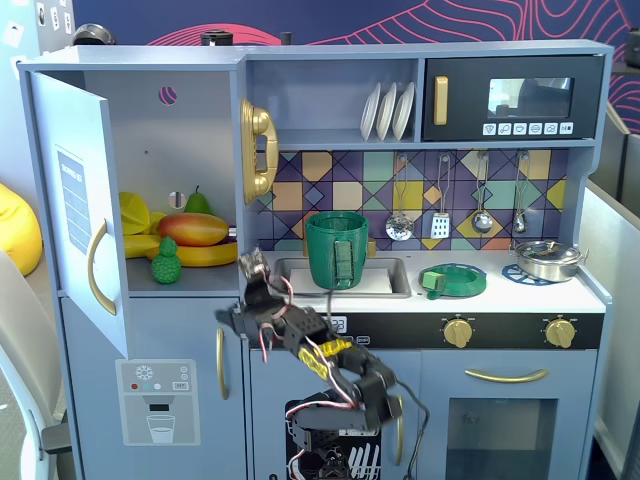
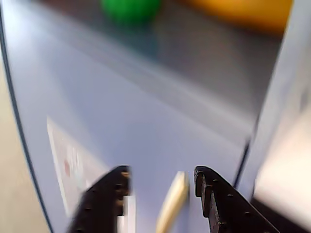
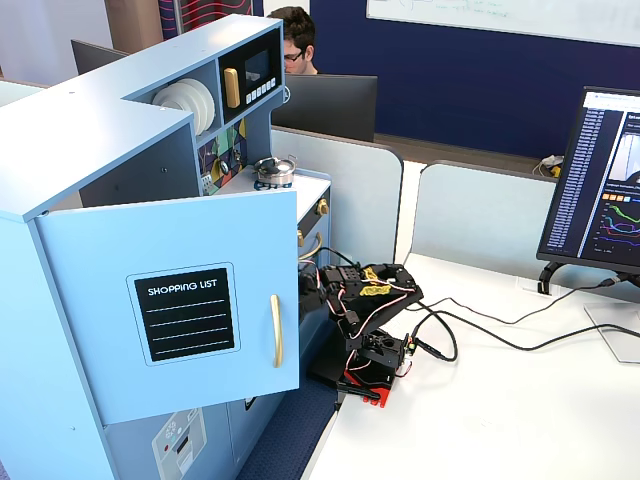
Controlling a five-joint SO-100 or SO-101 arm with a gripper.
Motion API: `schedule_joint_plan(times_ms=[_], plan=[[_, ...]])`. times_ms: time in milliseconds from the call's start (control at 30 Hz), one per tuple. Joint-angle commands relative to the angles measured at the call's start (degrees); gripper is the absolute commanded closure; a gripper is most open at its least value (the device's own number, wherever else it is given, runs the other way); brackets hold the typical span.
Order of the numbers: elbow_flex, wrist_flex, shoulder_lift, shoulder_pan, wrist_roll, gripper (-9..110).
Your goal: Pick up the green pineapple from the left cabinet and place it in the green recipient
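Note:
The green pineapple point(image 1: 166, 262) stands on the shelf floor of the left cabinet point(image 1: 170, 150), in front of a mango and bananas. The cabinet door point(image 1: 72, 200) is swung open. My gripper point(image 1: 252, 266) points forward, below and to the right of the pineapple, in front of the shelf's front edge. In the blurred wrist view the gripper point(image 2: 161, 172) is open and empty, and the pineapple point(image 2: 130, 8) shows as a green blob at the top edge. The green recipient point(image 1: 336, 250), a tall dark-green pot, stands in the sink.
A mango point(image 1: 193, 229), bananas point(image 1: 205, 255) and a green pear point(image 1: 197, 203) crowd the shelf behind the pineapple. A flat green dish point(image 1: 453, 279) and a metal pot point(image 1: 547, 259) sit on the counter. A lower door's gold handle point(image 2: 171, 204) shows between the jaws. The open door point(image 3: 190, 310) stands beside the arm point(image 3: 365, 290).

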Motion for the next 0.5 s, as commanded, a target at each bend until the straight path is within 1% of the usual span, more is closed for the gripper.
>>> schedule_joint_plan(times_ms=[0, 100, 200, 467], plan=[[-9.2, -7.6, -6.5, 0.0, 2.6, 85], [-11.1, -11.2, -9.6, -0.3, 5.7, 74], [-13.1, -12.7, -12.6, 0.4, 7.5, 66], [-18.2, -17.6, -21.3, 0.6, 9.6, 50]])
